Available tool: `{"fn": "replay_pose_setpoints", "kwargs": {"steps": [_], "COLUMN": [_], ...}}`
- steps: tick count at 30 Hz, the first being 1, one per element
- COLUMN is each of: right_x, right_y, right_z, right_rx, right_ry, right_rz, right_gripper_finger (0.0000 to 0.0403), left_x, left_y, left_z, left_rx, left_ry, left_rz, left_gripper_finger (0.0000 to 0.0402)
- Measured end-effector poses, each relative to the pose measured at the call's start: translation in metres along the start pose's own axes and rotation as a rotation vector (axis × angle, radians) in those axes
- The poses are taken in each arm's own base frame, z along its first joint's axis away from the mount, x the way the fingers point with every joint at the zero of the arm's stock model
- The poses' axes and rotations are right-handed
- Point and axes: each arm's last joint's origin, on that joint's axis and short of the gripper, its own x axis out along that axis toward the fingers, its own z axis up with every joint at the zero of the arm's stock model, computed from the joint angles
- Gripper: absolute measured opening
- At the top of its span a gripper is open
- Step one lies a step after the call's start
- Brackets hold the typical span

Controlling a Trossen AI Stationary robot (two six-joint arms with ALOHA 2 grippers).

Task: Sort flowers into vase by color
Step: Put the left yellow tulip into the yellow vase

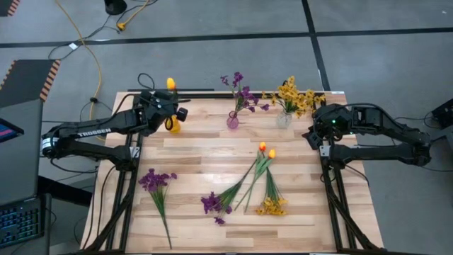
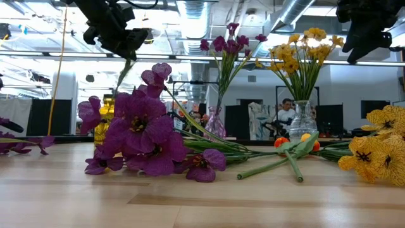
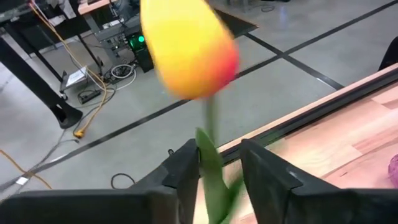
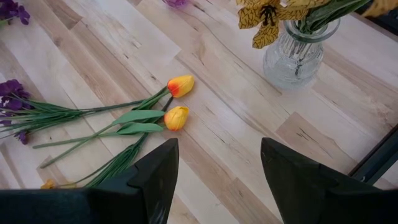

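Observation:
My left gripper [image 3: 221, 152] hovers by the table's far left corner [image 1: 168, 106], opening around an orange-yellow tulip whose bud [image 3: 189, 50] stands above the fingers. A yellow vase [image 1: 173, 127] stands just beneath it. My right gripper [image 4: 217, 155] is open and holds nothing, near the table's right edge [image 1: 316, 134]. A pink vase [image 1: 232, 121] holds purple sprigs; a clear vase [image 4: 297, 57] holds yellow ones. Two tulips [image 4: 177, 99], a purple sprig [image 1: 214, 204], a yellow sprig [image 1: 272, 207] and another purple sprig [image 1: 156, 181] lie flat on the boards. My left gripper is letting go of the tulip's green stem [image 3: 212, 171] between its two fingers, a short way below the bud. The fingers lie across the stem. The tulip stands roughly upright, its bud above the fingers, and the stem [image 2: 123, 71] runs down toward the yellow vase [image 2: 104, 123]. Whether its lower end is inside, I cannot tell.
The wooden table [image 1: 212, 149] has a dark rail along its far edge. The lying flowers fill the near middle, and bare boards show between them and the vases. Cables and a monitor sit on the floor to the left. A person shows far off in the room.

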Motion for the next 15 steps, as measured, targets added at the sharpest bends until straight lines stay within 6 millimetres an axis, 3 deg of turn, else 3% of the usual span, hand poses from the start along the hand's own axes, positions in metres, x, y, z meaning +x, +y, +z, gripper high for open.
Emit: {"fn": "replay_pose_setpoints", "kwargs": {"steps": [15], "right_x": [0.000], "right_y": [0.000], "right_z": [0.000], "right_rx": [0.000], "right_ry": [0.000], "right_rz": [0.000], "right_gripper_finger": [0.0256], "left_x": [-0.013], "left_y": [0.013], "left_z": [0.005], "left_rx": [0.010], "left_ry": [-0.025], "left_rz": [-0.084], "left_gripper_finger": [0.0135]}}
